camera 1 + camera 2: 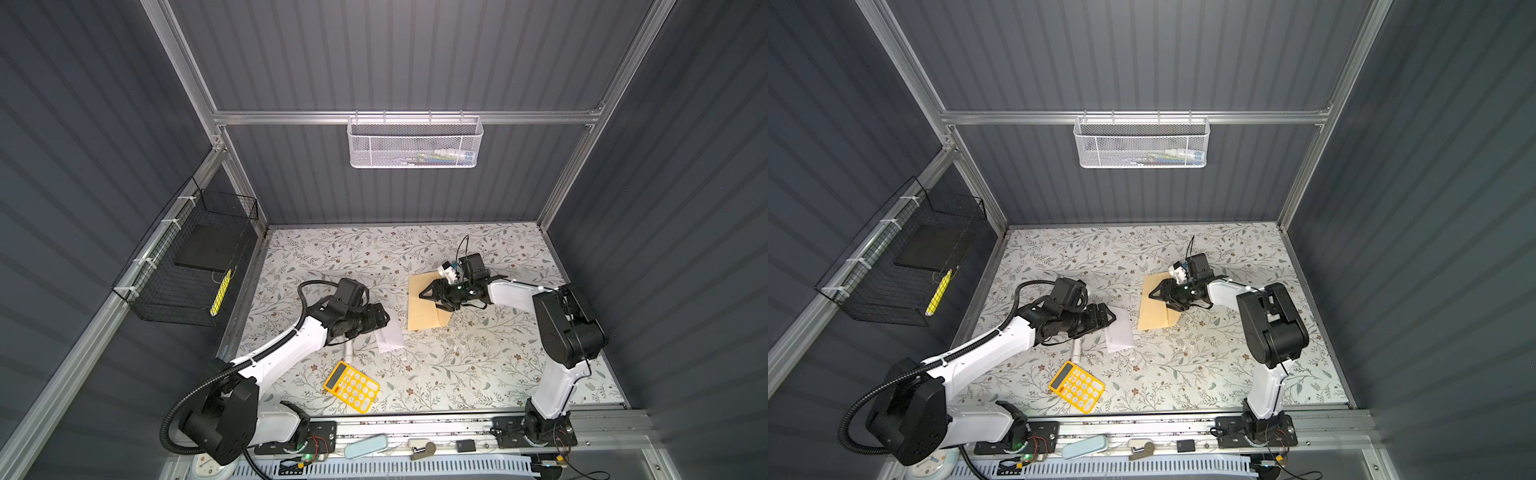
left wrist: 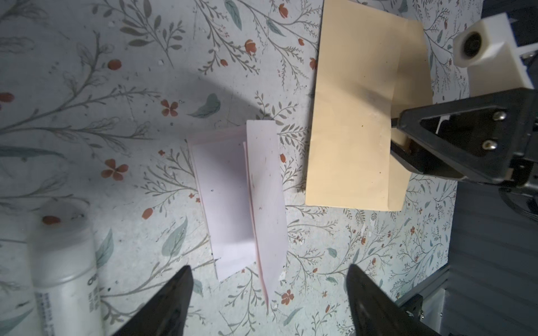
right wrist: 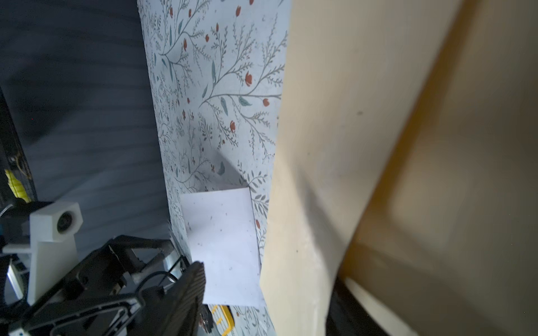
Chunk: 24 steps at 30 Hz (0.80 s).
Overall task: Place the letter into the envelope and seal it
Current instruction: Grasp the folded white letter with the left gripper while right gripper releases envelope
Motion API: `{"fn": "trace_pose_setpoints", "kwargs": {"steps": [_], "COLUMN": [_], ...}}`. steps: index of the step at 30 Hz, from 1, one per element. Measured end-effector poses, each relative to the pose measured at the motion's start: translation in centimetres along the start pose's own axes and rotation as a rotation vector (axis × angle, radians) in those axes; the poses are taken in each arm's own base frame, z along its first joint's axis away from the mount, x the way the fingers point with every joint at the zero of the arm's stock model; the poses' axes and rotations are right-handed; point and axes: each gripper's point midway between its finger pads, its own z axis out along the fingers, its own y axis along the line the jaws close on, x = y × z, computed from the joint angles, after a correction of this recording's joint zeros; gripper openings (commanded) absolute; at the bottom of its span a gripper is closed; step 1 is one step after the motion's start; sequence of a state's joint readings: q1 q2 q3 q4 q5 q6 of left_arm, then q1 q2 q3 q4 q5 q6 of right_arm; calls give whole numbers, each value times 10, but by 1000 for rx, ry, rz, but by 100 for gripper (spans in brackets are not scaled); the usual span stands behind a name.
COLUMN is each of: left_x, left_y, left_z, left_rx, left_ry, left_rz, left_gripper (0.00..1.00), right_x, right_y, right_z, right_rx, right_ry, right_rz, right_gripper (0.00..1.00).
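Clearly the letter (image 2: 233, 197) is not yet in: it lies folded and flat near the middle of the floral-papered table (image 1: 478, 374), its top leaf springing up a little. A narrow strip of table separates it from the envelope (image 2: 355, 116), which lies just to the right, flap side away from the letter.

The left gripper (image 2: 269, 270) hovers at the letter's near end, jaws wide apart and holding nothing. The right gripper (image 2: 393, 136) sits at the envelope's flap edge with its jaws apart around that edge; I cannot tell whether it touches it.

I judge the step to be readying both pieces for insertion. Next, the left claw must pinch the springy leaf, since the paper lies flat, while the right opens the mouth. A white glue-stick tube (image 2: 64, 261) and a yellow calculator (image 1: 351, 386) lie toward the front edge.
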<state>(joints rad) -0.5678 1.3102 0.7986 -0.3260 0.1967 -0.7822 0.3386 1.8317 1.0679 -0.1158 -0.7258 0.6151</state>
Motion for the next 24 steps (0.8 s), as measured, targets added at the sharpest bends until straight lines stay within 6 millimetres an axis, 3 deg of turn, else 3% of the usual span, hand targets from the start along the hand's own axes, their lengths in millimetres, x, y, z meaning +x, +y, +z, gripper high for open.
{"fn": "trace_pose_setpoints", "kwargs": {"steps": [12, 18, 24], "left_x": [10, 8, 18], "left_y": [1, -2, -1], "left_z": [32, 46, 60], "left_rx": [110, 133, 123], "left_ry": [18, 20, 55], "left_rz": [-96, -98, -84], "left_gripper": [70, 52, 20], "right_x": [14, 15, 23], "right_y": [-25, -34, -54], "right_z": [-10, -10, -15], "right_rx": [147, 201, 315], "right_ry": [31, 25, 31], "right_rz": [25, 43, 72], "right_gripper": [75, 76, 78]}}
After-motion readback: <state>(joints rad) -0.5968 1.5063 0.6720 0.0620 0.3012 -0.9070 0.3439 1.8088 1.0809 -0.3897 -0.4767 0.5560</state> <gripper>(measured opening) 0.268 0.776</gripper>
